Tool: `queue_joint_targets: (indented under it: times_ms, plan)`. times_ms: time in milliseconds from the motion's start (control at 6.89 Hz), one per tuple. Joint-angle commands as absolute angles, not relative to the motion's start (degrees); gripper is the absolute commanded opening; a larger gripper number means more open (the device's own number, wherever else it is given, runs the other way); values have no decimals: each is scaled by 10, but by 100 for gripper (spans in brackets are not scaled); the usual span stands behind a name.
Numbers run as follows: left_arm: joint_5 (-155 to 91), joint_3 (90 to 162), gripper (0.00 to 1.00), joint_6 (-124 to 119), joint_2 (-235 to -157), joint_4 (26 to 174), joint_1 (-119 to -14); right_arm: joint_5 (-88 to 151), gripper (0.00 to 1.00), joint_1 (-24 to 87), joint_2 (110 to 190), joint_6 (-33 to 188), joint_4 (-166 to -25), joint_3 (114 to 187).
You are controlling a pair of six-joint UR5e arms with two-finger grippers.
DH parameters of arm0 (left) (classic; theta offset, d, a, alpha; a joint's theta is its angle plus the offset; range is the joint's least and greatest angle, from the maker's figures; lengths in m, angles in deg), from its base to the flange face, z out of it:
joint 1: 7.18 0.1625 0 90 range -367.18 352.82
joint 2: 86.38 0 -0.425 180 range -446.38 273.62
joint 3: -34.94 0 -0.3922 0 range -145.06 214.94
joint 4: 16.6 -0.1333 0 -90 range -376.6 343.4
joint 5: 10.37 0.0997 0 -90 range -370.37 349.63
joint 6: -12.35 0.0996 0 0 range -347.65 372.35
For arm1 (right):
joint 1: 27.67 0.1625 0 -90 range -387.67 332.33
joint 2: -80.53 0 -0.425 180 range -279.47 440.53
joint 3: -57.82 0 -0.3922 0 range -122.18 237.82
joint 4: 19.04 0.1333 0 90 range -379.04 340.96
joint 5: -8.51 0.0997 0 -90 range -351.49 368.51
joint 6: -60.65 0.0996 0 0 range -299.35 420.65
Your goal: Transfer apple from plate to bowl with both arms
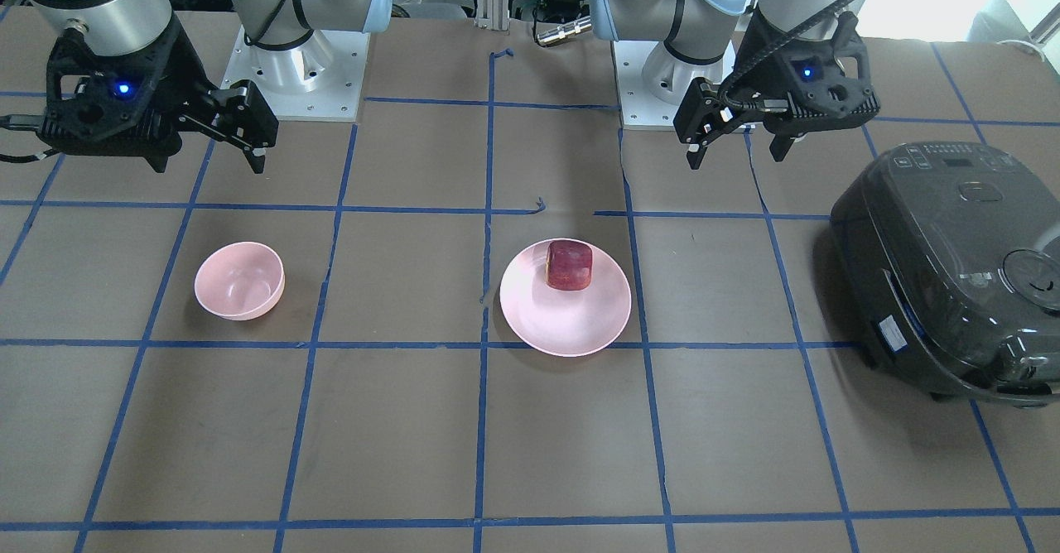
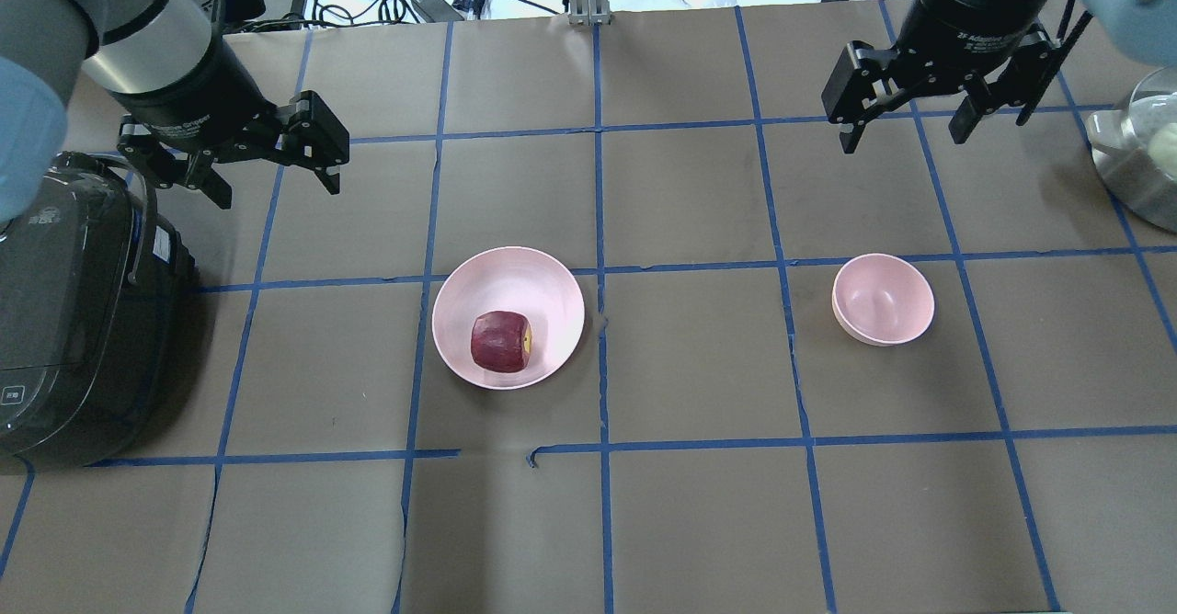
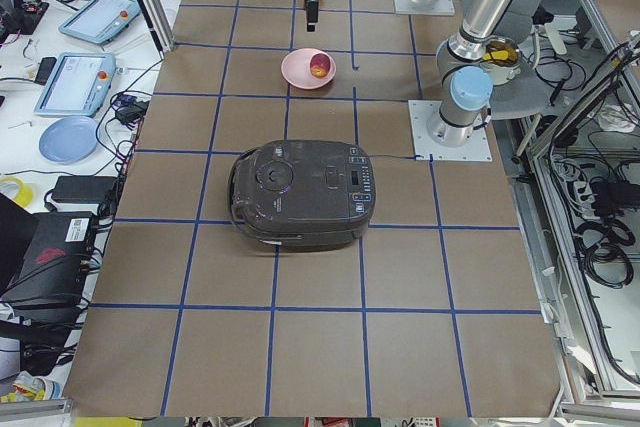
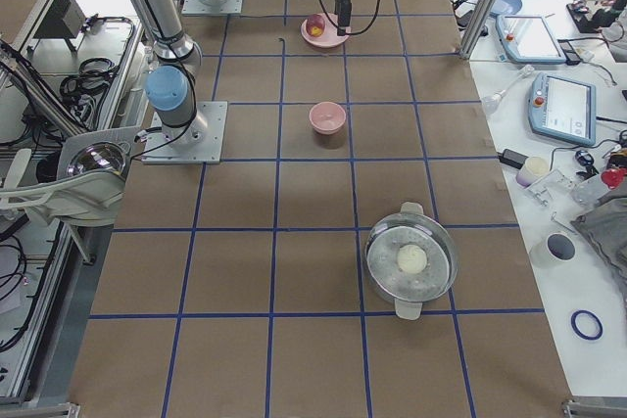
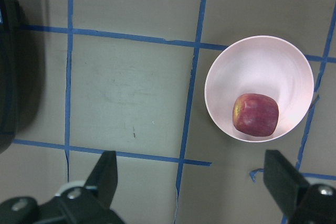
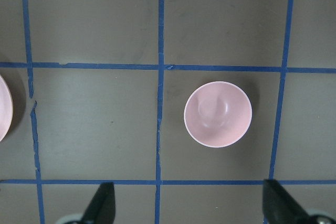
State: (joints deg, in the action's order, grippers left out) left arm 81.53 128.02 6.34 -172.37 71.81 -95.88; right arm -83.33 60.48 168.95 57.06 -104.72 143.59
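Left fingers (image 5: pixel 107 174) at the wrist view's bottom edge, spread wide, holding nothing. The right fingers (image 6: pixel 102 203) are the same, wide apart and empty, raised with the bowl (image 2: pixel 883 300) ahead of them. The apple (image 2: pixel 501 341) sits on the plate (image 2: pixel 515 274), on its robot-side half, lying sideways with its yellowish end toward the bowl. The left arm is nearer: the apple lies inward of its fingers and back toward the robot, well apart, so it likely needs a shift and a descent. The bowl is empty, well apart from the plate on the worktop (image 2: pixel 690 504).
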Motion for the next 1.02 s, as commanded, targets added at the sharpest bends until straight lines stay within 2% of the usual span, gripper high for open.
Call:
queue_joint_targets:
  times_ms: [0,871]
  plan:
    - [815,1278,100,63,-1723,718,-960,-833,100,605,1689,570,-1046,1436]
    - [812,1277,100,62,-1728,723,-979,-836,100,606,1690,569,-1045,1436]
